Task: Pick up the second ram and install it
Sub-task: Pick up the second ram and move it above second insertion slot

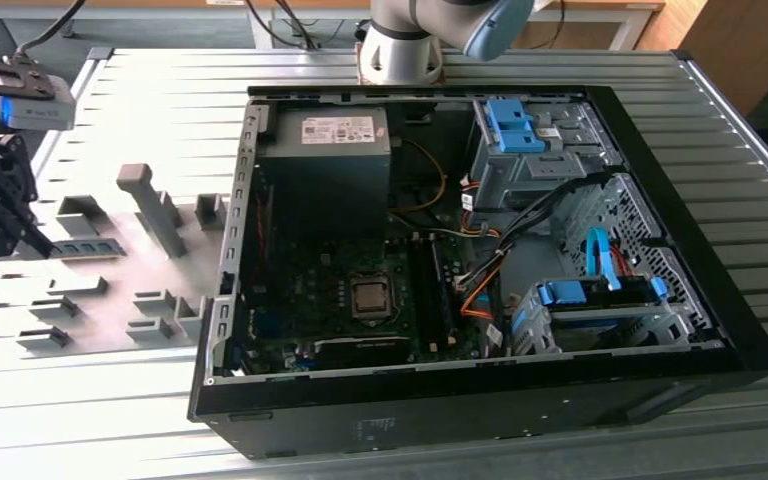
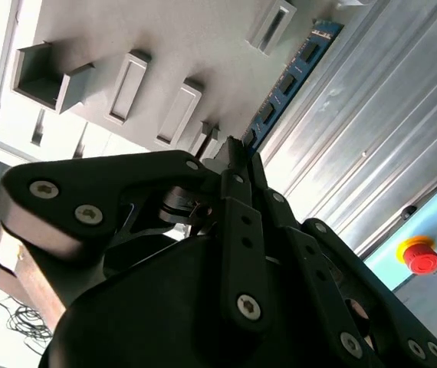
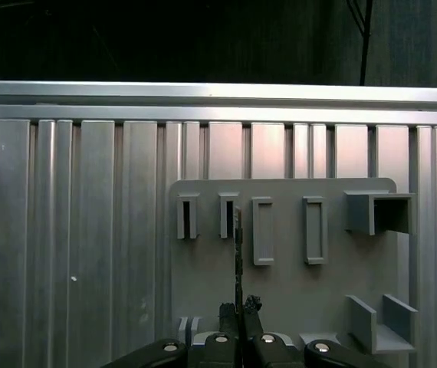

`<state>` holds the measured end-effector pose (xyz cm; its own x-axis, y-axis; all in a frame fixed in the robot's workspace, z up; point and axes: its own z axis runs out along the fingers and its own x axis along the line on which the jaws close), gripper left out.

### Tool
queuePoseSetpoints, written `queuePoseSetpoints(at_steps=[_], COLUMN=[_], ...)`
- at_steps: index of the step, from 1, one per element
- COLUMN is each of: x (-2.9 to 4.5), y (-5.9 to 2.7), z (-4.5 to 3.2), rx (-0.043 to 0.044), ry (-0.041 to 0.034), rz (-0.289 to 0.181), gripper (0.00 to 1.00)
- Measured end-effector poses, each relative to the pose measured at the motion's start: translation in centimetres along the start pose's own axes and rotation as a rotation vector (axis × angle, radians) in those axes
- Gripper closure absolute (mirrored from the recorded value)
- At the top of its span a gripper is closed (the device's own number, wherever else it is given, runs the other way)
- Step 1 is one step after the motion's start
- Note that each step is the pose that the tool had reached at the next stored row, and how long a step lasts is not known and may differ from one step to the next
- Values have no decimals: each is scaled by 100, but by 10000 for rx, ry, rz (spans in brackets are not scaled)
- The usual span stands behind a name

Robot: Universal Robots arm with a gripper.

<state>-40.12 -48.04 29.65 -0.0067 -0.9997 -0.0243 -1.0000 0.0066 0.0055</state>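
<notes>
second ram (image 2: 287, 80), near end hidden, probably behind end effector (image 2: 238, 151)

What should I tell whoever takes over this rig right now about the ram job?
End effector: looks shut on the near end of the ram in both wrist views.
Ram: over the grey fixture plate, at the exterior view's left, outside the case. Whether it is lifted clear of the plate cannot be told.
Done: ram gripped.
Left: the ram is not in the case yet, so the install is not done.
</notes>
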Motion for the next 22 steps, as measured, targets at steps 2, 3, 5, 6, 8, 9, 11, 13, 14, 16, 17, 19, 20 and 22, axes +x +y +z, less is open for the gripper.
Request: queuePoseSetpoints(at_steps=[2,3,5,6,8,9,11,13,14,16,17,19,20,22], x=[0,0,-1,-1,-1,-1,-2,-2,-2,-2,-3,-3,-3,-3], y=[0,0,0,0,0,0,0,0,0,0,0,0,1,1], z=[-15,-22,-35,-42,-52,-59,-68,-80,-85,-97,-103,-116,-122,-132], rx=[0,0,0,0,1,0,1,0,0,0,0,-1,0,1], ry=[1,1,0,1,0,0,-1,0,0,0,1,1,0,0], rz=[0,0,0,0,0,0,0,0,0,0,0,0,0,0], gripper=[86,86,86,86,86,86,86,86,86,86,86,86,86,86])
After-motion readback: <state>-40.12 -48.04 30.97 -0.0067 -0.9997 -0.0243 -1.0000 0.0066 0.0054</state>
